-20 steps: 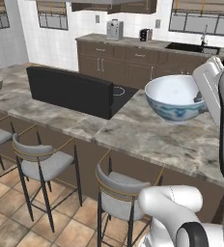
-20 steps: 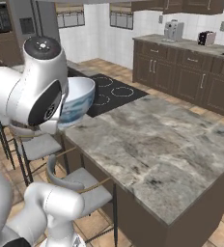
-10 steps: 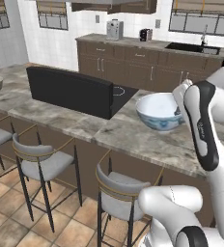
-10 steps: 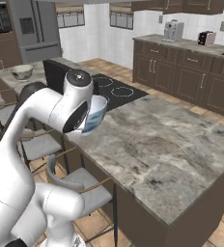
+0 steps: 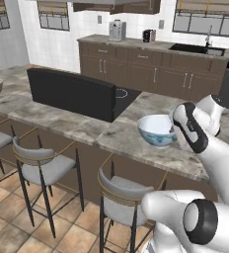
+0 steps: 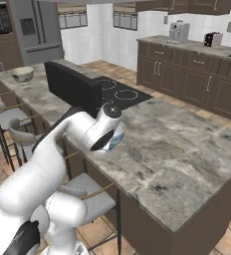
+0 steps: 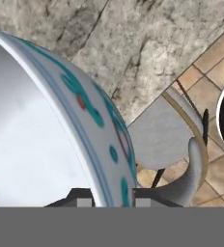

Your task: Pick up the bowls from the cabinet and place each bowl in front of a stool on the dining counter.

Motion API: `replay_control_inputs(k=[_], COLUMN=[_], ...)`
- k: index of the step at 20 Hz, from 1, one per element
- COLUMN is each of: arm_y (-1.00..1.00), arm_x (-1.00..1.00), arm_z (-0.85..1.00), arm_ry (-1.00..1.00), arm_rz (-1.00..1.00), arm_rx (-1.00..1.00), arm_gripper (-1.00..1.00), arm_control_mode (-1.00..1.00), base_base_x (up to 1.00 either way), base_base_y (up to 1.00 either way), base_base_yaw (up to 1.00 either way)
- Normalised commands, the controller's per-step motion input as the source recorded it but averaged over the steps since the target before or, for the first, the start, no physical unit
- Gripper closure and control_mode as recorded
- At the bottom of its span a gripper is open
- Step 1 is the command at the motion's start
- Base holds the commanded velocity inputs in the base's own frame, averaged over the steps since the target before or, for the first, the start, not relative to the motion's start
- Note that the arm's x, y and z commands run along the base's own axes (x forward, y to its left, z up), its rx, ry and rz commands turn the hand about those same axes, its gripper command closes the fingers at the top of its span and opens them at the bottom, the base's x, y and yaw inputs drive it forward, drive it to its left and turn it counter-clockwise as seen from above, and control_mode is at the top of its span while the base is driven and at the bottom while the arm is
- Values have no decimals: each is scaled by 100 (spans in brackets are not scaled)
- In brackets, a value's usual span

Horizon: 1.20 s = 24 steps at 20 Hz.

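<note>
Bowl (image 5: 157,130) hangs just above dining counter, near its stool-side edge.

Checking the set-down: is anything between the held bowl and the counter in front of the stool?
Nothing visible. The white, blue-patterned ceramic bowl, clamped at its rim by the end effector, hangs over bare marbled stone dining counter above the grey-seated metal stool.

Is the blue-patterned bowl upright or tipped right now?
Upright: the white bowl is held mouth-up at the dining counter edge, tool pinching its rim.
</note>
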Motion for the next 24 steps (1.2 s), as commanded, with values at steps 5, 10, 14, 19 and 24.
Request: replay_control_inputs(k=[5,10,14,19,24], arm_y=[-45,-9,0,0,-7], arm_x=[90,86,81,68,15], arm_z=[-69,-38,-33,-47,-48], arm_ry=[24,9,-2,-7,-28], arm_rz=[0,0,0,0,0], arm_rx=[24,6,0,0,0], arm_gripper=[100,100,100,100,100], arm_control_mode=[-100,-100,-100,-100,-100], base_base_x=[0,0,0,0,0], base_base_y=[0,0,0,0,0], base_base_yaw=[0,0,0,0,0])
